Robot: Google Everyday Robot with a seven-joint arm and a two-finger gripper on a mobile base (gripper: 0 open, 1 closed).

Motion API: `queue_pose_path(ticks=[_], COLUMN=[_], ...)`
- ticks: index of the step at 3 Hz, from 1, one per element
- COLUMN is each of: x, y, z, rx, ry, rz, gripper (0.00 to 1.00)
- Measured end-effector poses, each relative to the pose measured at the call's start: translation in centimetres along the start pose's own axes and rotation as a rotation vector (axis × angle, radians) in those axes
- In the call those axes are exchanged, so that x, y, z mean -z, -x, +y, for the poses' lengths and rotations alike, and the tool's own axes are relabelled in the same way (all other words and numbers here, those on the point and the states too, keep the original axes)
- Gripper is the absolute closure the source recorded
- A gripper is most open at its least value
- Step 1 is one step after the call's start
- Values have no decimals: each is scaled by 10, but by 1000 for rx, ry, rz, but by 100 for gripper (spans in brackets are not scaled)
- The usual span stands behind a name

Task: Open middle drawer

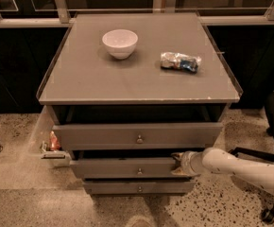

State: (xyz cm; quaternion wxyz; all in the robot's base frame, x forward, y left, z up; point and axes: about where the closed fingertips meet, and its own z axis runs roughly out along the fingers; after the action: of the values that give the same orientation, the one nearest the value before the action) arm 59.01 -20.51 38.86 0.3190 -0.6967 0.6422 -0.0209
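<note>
The grey cabinet has three flat-fronted drawers, each with a small round knob. The middle drawer [127, 167] has the mid-sized front, between the tall, wide top drawer [137, 136] and the thin bottom drawer [139, 187]. Its front stands a little out from the cabinet, with a dark gap above it. Its knob [139, 171] is free. My gripper [178, 164] comes in from the right on a white arm [241, 167] and sits at the right end of the middle drawer's front, touching or very close to it.
The top drawer is pulled out furthest. A white bowl [120, 42] and a crumpled snack bag [179, 62] lie on the cabinet top [89, 79]. A small side shelf [52, 148] with an orange item hangs at the cabinet's left. A black chair base [269, 212] stands at the right.
</note>
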Motion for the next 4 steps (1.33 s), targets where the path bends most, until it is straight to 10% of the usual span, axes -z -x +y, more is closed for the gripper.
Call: queue_pose_path(ticks=[1, 2, 4], x=[13, 13, 13], y=[9, 9, 9], z=[13, 14, 14], rx=[22, 22, 22], ry=[16, 16, 16], rz=[-21, -22, -22], gripper=[88, 85, 39])
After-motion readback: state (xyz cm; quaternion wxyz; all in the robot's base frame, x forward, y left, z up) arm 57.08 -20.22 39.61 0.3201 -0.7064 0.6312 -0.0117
